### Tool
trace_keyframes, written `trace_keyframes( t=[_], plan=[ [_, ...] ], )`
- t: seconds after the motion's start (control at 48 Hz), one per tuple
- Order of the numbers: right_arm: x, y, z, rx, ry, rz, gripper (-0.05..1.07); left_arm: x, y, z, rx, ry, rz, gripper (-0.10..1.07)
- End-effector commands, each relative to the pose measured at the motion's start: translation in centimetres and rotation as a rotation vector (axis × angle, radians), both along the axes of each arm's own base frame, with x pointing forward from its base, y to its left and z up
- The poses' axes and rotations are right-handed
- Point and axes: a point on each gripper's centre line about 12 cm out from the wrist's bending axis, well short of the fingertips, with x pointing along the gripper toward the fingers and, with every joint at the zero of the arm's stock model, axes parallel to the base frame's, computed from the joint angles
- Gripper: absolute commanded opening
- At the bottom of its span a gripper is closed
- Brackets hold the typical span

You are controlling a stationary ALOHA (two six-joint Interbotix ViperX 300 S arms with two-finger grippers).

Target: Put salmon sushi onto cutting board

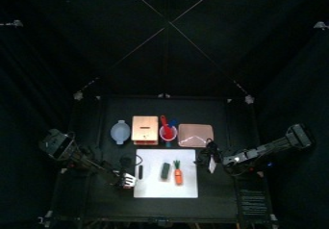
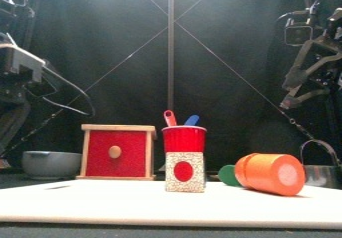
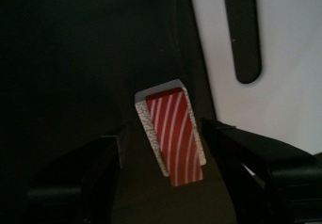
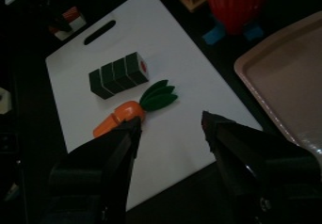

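Salmon sushi (image 3: 172, 134) between left claw (image 3: 164, 167) jaws

Salmon sushi (image 3: 172, 134) between wide-open left gripper (image 3: 170, 152) jaws, beside white cutting board (image 3: 283, 68)

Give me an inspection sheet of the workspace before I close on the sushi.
Surface: black table, nothing spilled.
Job's things: salmon sushi lies on the table beside the cutting board, not on it.
Clutter: green roll and toy carrot on the board; bowl, tray, red cup, tan square behind it.
Grippers: left gripper open, straddling the sushi; right gripper open beside the board.
Cables: nothing seen on the table.
Surroundings: black curtains.
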Motion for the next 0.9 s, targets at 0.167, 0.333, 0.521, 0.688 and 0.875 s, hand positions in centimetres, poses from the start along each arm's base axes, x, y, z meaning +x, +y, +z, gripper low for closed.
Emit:
trace_keyframes(
  t=[0.167,0.333,0.521,0.688,0.875],
  plan=[
    [0.5,0.3,1.0,0.015,-0.027,0.003,0.88,0.5,-0.2,-0.7,0.014,-0.002,-0.008,0.83],
    [0.4,0.3,1.0,0.019,-0.025,0.001,0.88,0.4,-0.3,-0.4,0.006,-0.008,-0.006,0.65],
    [0.4,0.3,0.8,0.022,-0.021,-0.001,0.88,2.6,-0.1,2.9,0.004,-0.138,-0.055,0.60],
    [0.4,0.3,0.9,0.023,-0.024,-0.001,0.88,5.5,1.4,4.3,0.071,-0.219,-0.073,0.60],
    [0.4,0.2,0.9,0.025,-0.024,-0.004,0.88,8.2,3.8,4.0,0.118,-0.236,-0.031,0.60]
  ],
)
